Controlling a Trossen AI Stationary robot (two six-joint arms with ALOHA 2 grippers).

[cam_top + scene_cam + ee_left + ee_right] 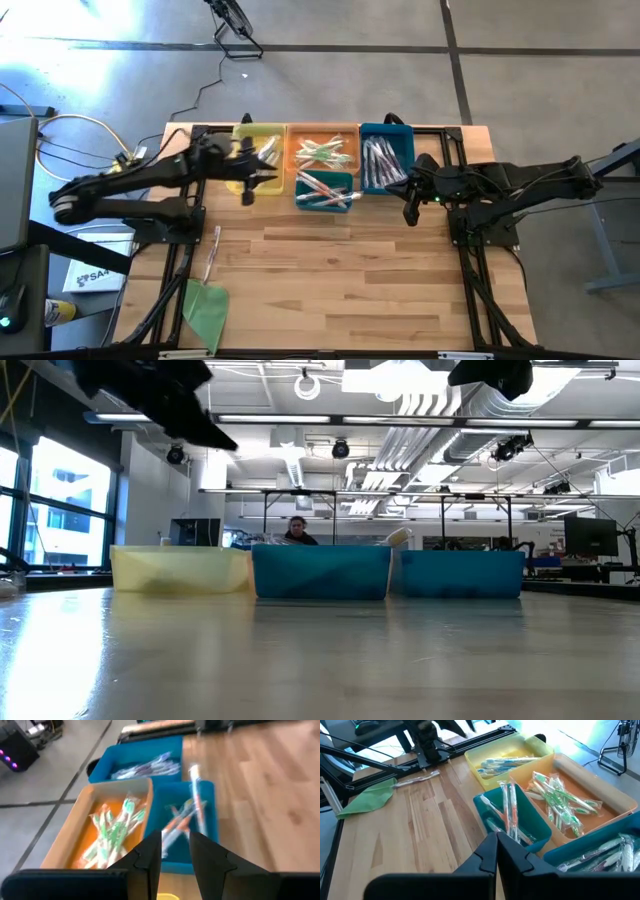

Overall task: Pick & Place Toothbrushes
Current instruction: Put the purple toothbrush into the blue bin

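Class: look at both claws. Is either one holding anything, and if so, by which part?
Nothing is held. The left claw stands empty over the bins; the right claw is shut on nothing.

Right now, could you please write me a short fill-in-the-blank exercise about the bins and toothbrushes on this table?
1. The toothbrushes with green accents lie in the ____ bin.
2. The left gripper hovers over the ____ bin.
3. One toothbrush lies on the bare table, next to a flat ____ sheet.
4. The right gripper's fingers are ____.

Missing words: orange; yellow; green; shut
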